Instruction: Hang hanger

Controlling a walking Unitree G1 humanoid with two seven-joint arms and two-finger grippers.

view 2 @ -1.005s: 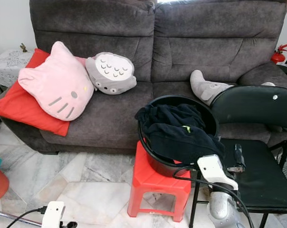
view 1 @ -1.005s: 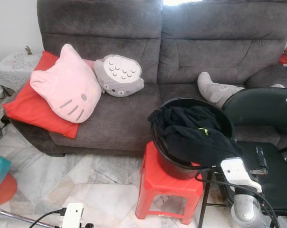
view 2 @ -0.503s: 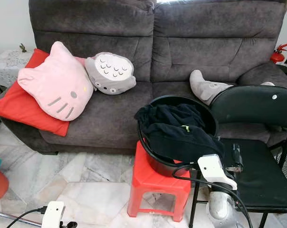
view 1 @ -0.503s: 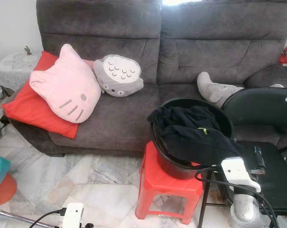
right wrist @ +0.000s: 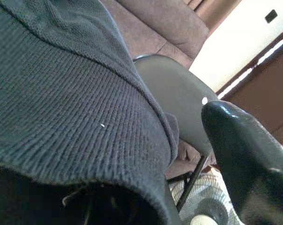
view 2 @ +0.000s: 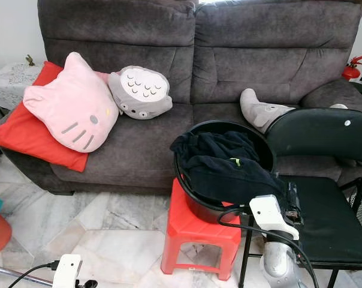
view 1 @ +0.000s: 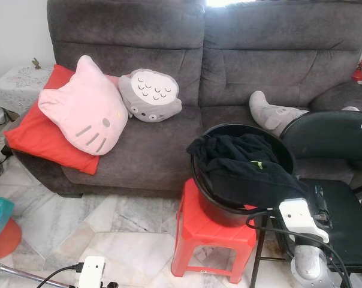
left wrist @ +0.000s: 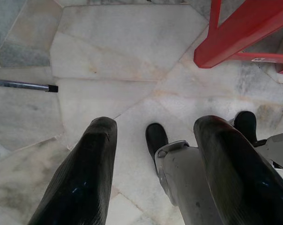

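A grey sofa (view 1: 169, 90) fills the back of the scene, with a pink cushion (view 1: 85, 111) and a grey plush (view 1: 150, 95) on its left seat. In front of it a black chair (view 2: 325, 222) stands on the robot's right, and beside that a red stool (view 1: 214, 231) carries a black tub (view 1: 220, 207) heaped with dark clothes (view 1: 244, 171), one knitted piece draped over the tub's near rim.

The right gripper (view 2: 290, 203) is raised at that draped edge, between tub and chair seat. In the right wrist view the knit lies close against the camera with one finger (right wrist: 244, 154) apart from it, so the jaws seem spread, with nothing held. The left gripper (left wrist: 151, 154) hangs low over the marble floor (left wrist: 113, 51), fingers parted and empty.

No hanger can be made out; it may lie under the clothes. The step in hand looks like reaching into the pile. Next, the right gripper would need to close on the garment or hanger and lift it clear of the rim.
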